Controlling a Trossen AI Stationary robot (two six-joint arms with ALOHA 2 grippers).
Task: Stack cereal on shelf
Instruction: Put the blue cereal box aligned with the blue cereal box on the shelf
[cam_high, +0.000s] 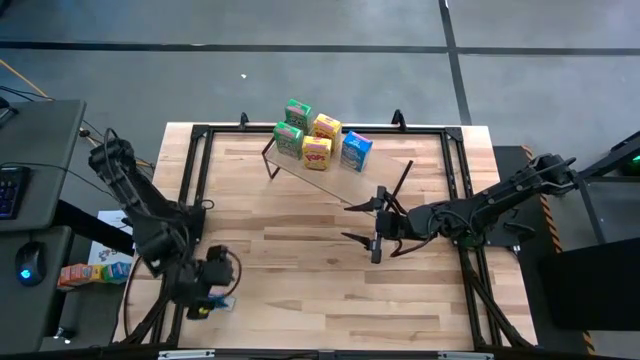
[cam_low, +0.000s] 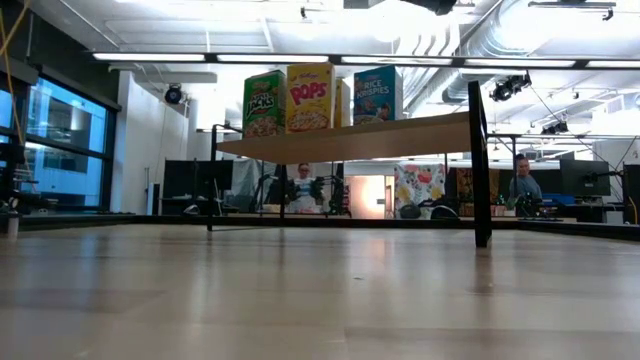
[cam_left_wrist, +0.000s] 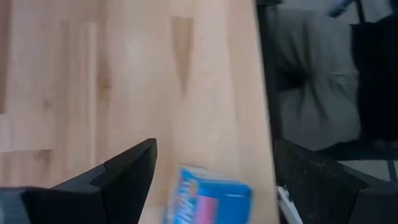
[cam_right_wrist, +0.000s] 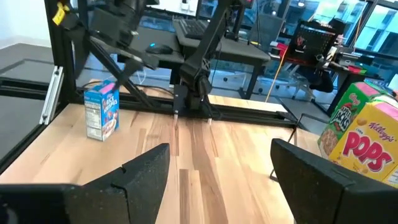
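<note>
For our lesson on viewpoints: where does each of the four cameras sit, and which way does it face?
High view: overhead, straight down; both arms, light-wood shelf board.
Low view: tabletop height, level across; no arm shows.
Left wrist view: on the left arm, facing down; open left pincer over blue cardboard cereal box.
Right wrist view: on the right arm, facing across; open right pincer.
Shared: yellow cardboard cereal box, low and right wrist views.

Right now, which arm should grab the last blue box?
Left. The left gripper is open over the blue box at the table's near-left edge; the open right gripper sits mid-table, farther off.
</note>
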